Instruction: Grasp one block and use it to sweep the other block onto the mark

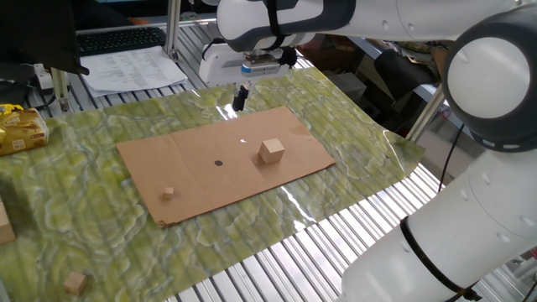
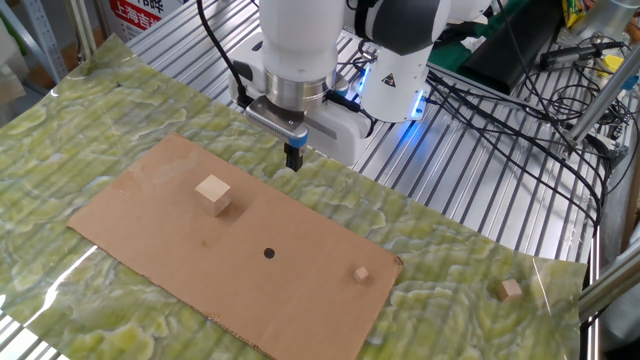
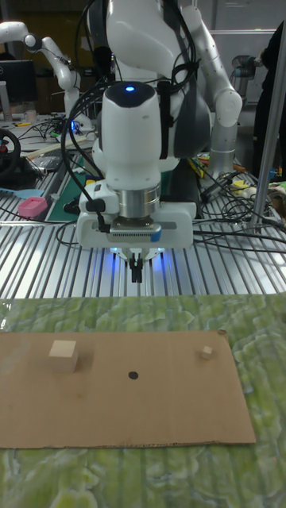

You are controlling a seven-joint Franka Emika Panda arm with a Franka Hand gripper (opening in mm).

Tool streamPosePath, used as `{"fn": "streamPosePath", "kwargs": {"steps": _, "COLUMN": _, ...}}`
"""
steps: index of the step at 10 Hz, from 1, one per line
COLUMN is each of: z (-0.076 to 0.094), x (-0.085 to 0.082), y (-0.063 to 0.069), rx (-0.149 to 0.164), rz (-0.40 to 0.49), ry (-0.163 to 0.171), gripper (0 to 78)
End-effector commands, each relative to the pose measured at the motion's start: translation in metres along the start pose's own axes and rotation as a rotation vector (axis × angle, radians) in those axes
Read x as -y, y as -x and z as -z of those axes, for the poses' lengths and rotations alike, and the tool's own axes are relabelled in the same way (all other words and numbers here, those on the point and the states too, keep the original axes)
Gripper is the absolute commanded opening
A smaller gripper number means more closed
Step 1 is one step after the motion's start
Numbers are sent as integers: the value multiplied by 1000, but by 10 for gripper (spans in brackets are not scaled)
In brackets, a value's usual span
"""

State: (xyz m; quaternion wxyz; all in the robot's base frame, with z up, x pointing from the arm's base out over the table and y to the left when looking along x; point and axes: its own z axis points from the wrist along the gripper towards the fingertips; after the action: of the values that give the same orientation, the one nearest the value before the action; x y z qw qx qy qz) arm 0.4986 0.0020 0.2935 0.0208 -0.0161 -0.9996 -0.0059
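The largest tan cube, the one block (image 1: 271,151) (image 2: 213,193) (image 3: 63,355), rests on the brown cardboard (image 1: 193,189) (image 2: 150,225) (image 3: 159,413). The tiny cube, the other block (image 1: 169,193) (image 2: 361,273) (image 3: 206,352), lies near the cardboard's opposite end. Between them is the mark (image 1: 218,163) (image 2: 268,253) (image 3: 133,375), a small black dot. My gripper (image 1: 240,99) (image 2: 293,158) (image 3: 137,271) hangs shut and empty above the cardboard's far edge, apart from both blocks.
A mid-sized tan cube (image 1: 75,282) (image 2: 511,290) lies off the cardboard on the green mat. A yellow packet (image 1: 18,130) and papers (image 1: 134,67) sit at the table's side. Cables and the robot base (image 2: 400,70) stand behind the mat.
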Motion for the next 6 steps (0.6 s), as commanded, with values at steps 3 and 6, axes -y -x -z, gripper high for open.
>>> {"fn": "streamPosePath", "kwargs": {"steps": 3, "z": -6, "x": -2, "y": 0, "rx": 10, "rz": -8, "ry": 1, "gripper": 0}}
{"fn": "streamPosePath", "kwargs": {"steps": 6, "z": -12, "x": -13, "y": -5, "rx": 16, "rz": -24, "ry": -31, "gripper": 0}}
